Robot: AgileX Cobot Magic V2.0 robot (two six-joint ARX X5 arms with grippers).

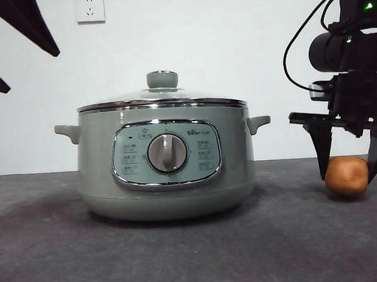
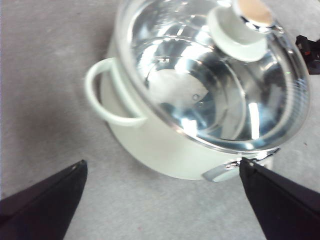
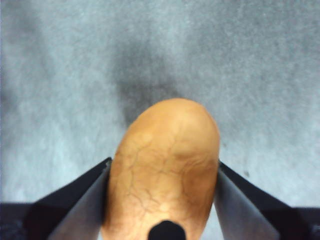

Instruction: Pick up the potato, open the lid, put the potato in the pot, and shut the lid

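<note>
One potato [image 1: 346, 176], small, firm and probably light, rests on the counter [image 1: 182, 255] at about four o'clock from the pot [image 1: 164, 167]. It is bracketed at its flanks by the right claw [image 3: 162, 200], jaws touching (matte skin should grip well). The left claw [image 2: 160, 200] hangs open near the closed lid [image 2: 215, 75].

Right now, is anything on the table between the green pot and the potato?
No. In the front view, only bare grey table lies between the pot and the potato; one jaw of the right gripper stands beside the potato.
</note>
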